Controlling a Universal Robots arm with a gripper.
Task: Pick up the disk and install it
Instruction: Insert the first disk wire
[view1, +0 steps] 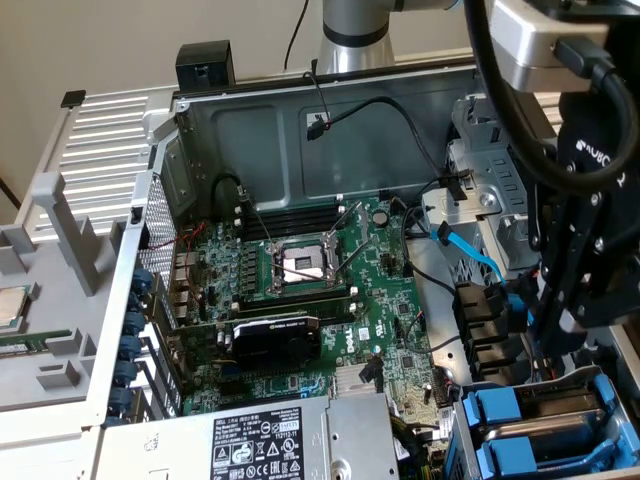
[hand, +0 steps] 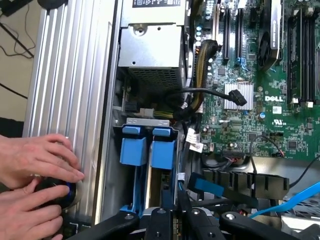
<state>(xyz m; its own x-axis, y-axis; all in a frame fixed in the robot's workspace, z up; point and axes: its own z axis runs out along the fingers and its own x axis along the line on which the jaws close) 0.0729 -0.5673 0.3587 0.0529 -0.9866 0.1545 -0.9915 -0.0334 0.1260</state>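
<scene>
Pincer (view1: 565, 320) is hanging over the drive bay (view1: 458, 425) at the exterior view's lower right. Whether it is clenched or released cannot be told. The disk (view1: 545, 403) is sitting in that bay in its blue carrier, just below the pincer. On the wrist camera the disk (hand: 162, 150) is lying directly ahead of the pincer (hand: 167, 217), while a person's hands (hand: 35, 165) are on a round black device on the ribbed table beside the case.

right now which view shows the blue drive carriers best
The wrist view: both blue carriers sit side by side, close up. The exterior view catches them in its lower right corner, cut off by the edge.
</scene>
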